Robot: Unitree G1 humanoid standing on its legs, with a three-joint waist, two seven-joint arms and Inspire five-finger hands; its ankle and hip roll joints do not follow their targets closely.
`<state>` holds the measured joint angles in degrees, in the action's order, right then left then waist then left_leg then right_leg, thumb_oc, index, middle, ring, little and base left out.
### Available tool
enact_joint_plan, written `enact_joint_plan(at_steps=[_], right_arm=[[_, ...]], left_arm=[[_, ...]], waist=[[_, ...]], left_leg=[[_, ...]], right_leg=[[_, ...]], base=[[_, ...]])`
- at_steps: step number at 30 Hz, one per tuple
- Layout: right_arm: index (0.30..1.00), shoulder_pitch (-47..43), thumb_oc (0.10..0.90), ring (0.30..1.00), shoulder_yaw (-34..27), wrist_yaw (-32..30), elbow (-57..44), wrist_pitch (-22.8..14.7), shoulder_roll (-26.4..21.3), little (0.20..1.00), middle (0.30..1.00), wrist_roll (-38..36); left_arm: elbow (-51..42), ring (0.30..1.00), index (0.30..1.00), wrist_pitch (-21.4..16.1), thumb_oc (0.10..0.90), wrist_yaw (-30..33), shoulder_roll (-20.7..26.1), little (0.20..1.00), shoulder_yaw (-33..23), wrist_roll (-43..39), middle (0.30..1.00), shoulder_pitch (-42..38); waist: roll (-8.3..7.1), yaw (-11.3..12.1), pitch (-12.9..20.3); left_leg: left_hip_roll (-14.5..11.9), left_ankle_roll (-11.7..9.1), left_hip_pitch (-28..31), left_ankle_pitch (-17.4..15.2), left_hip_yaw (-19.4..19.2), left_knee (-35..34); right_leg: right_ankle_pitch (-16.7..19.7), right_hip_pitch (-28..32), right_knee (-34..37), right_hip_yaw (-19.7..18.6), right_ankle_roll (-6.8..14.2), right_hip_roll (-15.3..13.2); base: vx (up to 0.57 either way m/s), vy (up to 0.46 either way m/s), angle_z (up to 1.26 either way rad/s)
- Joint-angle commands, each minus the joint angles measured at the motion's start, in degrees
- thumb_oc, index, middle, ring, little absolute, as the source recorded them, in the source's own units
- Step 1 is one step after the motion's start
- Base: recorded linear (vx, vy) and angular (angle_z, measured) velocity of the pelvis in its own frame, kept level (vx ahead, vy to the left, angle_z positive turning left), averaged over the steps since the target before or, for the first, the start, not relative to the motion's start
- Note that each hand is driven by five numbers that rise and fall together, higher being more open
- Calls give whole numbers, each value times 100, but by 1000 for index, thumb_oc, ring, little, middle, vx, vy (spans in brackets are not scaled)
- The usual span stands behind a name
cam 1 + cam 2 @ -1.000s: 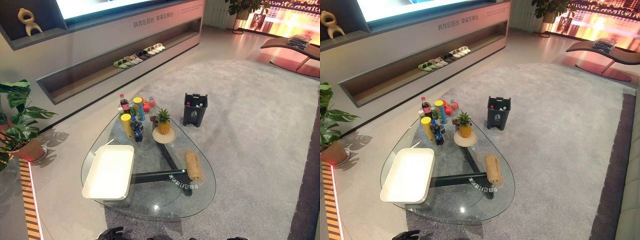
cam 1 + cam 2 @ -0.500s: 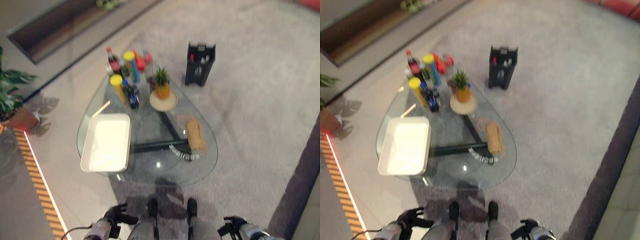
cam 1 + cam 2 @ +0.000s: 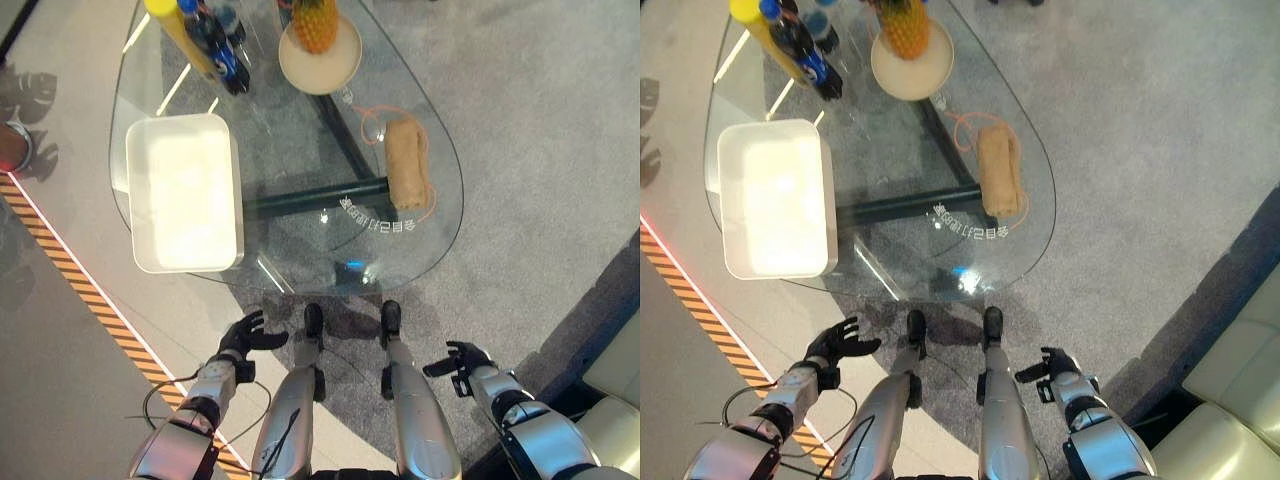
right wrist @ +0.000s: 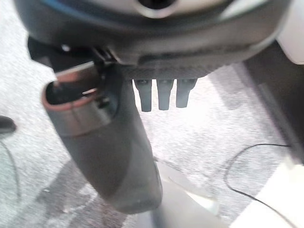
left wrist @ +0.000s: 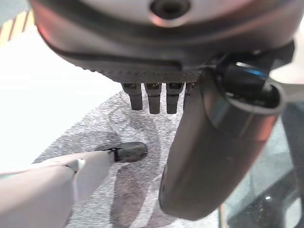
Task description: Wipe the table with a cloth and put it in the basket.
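A tan rolled cloth (image 3: pixel 407 176) lies on the right side of the glass table (image 3: pixel 300 250), with an orange cord looped around it. An empty white basket (image 3: pixel 185 190) sits on the table's left side. My left hand (image 3: pixel 245 338) hangs low, short of the table's near edge, below the basket, with its fingers (image 5: pixel 154 97) straight and nothing in them. My right hand (image 3: pixel 462 362) hangs low at the right, well short of the cloth, fingers (image 4: pixel 164 95) relaxed and empty.
A pineapple (image 3: pixel 316 25) stands on a cream plate (image 3: pixel 320 62) at the far end, with bottles (image 3: pixel 215 50) and a yellow can (image 3: pixel 175 30) beside it. A pale sofa (image 3: pixel 615 370) is at the right. An orange striped strip (image 3: pixel 70 270) runs along the floor at left.
The camera has tilted down, so the room has dropped out and the table's near half and both hands now show. The cloth and basket lie where they were.
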<state>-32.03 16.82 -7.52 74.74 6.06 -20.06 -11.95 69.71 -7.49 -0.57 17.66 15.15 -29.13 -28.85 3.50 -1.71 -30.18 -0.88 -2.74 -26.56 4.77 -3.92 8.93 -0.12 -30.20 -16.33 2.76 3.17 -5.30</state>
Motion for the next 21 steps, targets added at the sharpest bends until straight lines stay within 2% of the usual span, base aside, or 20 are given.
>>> enact_joint_plan(at_steps=[1, 7, 14, 18, 21], right_arm=[[900, 225, 800, 900, 24, -120, -85, -2, -382, 900, 900, -210], [900, 116, 800, 900, -1, -87, -104, -82, -440, 900, 900, -165], [900, 173, 800, 900, -21, -156, -188, -194, -417, 900, 900, -204], [900, 195, 800, 900, -49, -293, -169, -470, -421, 900, 900, -287], [900, 93, 800, 900, -158, -588, -316, -917, -522, 900, 900, -636]], left_arm=[[-120, 900, 900, -85, 800, 18, 317, 900, -140, -453, 900, 233], [-314, 900, 900, -268, 800, -83, 309, 900, -147, -552, 900, 231], [-397, 900, 900, -305, 800, -149, 302, 900, -127, -486, 900, 363], [-391, 900, 900, -297, 800, -190, 324, 900, -108, -499, 900, 374], [-446, 900, 900, -197, 800, -156, 353, 900, -79, -544, 900, 344]], waist=[[-100, -2, 39], [-57, 70, 39], [-47, 117, 38], [-49, 125, 38], [-58, 123, 38]], left_leg=[[298, 42, -1030, -646, 218, 1489], [203, 81, -1649, -859, 255, 2081], [179, 92, -1989, -967, 337, 2395], [186, 99, -2031, -981, 359, 2427], [173, 107, -2035, -984, 340, 2447]], right_leg=[[-323, -700, -813, 242, -125, 137], [-612, -1365, -1542, 223, -205, 211], [-718, -1693, -1904, 237, -267, 221], [-712, -1729, -1919, 245, -278, 230], [-691, -1722, -1913, 271, -273, 218]], base=[[-36, -27, 18], [-20, -21, 8], [0, -9, 0], [2, -4, -2], [0, 0, 0]])
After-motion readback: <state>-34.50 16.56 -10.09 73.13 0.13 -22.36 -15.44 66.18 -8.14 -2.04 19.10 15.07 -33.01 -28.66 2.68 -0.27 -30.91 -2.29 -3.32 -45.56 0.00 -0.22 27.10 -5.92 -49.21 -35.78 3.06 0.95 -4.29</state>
